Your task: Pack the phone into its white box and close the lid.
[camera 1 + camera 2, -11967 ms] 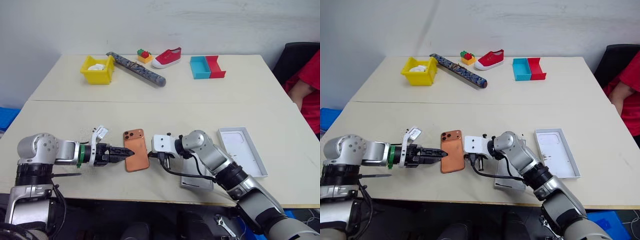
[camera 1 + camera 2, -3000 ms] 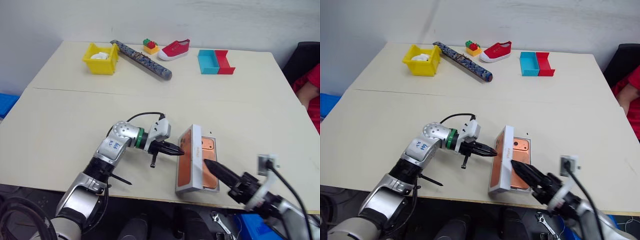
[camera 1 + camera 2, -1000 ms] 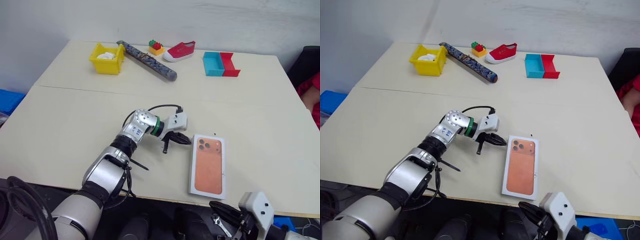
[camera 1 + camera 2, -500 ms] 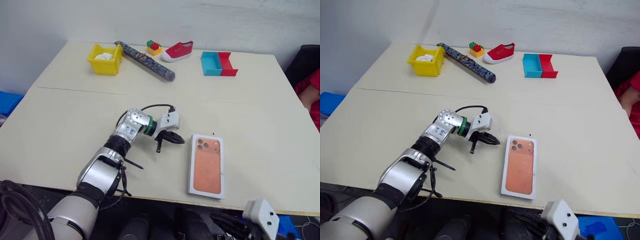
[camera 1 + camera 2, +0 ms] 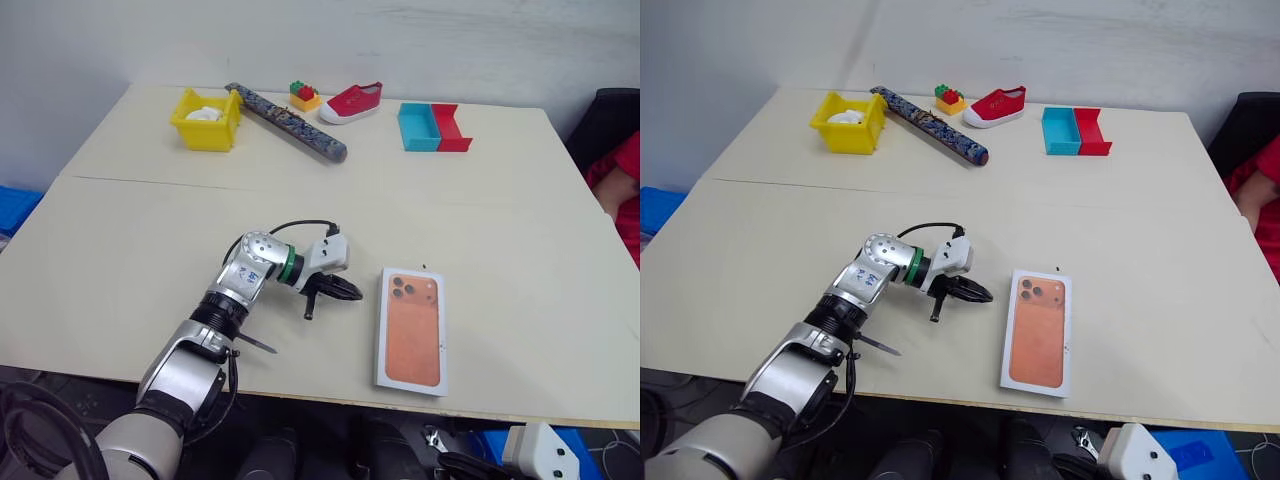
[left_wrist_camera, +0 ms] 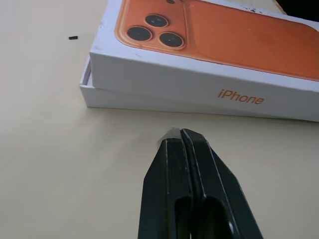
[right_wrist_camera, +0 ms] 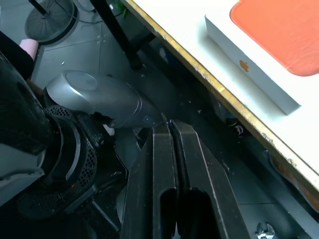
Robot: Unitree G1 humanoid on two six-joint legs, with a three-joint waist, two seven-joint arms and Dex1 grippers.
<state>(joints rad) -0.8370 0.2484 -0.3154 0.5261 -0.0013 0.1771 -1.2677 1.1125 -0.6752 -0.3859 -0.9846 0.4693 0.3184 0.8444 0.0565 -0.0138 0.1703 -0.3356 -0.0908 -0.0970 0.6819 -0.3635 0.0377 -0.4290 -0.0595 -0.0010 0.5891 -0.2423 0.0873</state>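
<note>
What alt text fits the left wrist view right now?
The not fully closed white box, its lid printed with an orange phone picture, lies on the beige table. The left gripper, shut and empty, points at the box's side, just short of it.

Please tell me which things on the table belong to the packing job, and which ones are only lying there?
Belong to the job: lid, resting askew on the white box.

Only lying about: yellow bin, patterned roll, toy bricks, red shoe, blue and red trays.

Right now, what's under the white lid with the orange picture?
Under the lid a strip of the white box shows, resting on the table. Whatever is inside is covered, so I can't see it.
</note>
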